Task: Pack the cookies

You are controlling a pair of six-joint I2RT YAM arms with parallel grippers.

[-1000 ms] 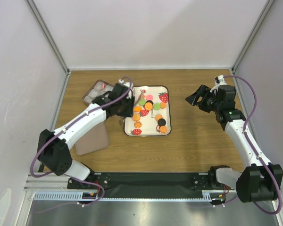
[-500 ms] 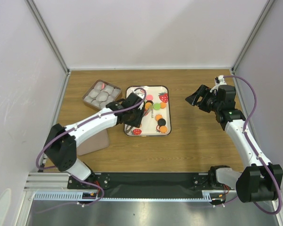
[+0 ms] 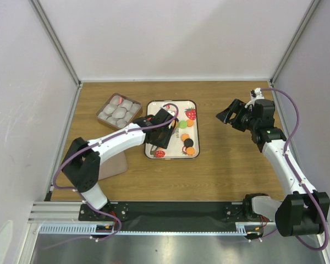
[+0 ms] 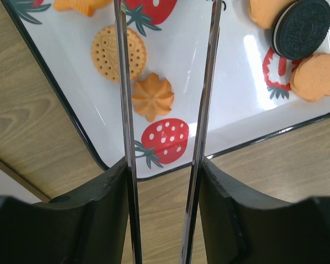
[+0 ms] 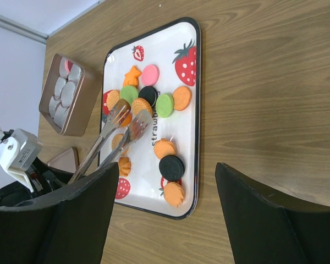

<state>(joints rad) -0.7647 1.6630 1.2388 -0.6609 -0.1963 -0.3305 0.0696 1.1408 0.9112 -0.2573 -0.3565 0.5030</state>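
The cookies point(image 3: 185, 133) lie in a white strawberry-print tray point(image 3: 194, 104): orange, pink, green and black discs. My left gripper point(image 3: 160, 133) hovers over the tray's left half, shut on metal tongs point(image 4: 125, 110). The left wrist view shows the tong arms spread over a round orange cookie point(image 4: 107, 52) and a flower-shaped one point(image 4: 153, 98). In the right wrist view the tongs point(image 5: 113, 135) reach to the cookies point(image 5: 148, 93) with nothing between their tips. My right gripper point(image 3: 226, 116) hangs open to the right of the tray, holding nothing.
A brown tin point(image 3: 119, 109) lined with white paper cups stands left of the tray, one cup holding something pink. Its brown lid point(image 3: 113, 165) lies nearer the arm bases. Frame posts and walls close in the wooden table.
My left arm has moved a little right and lower over the tray, and the tong arms have spread a little. The right arm has not moved.
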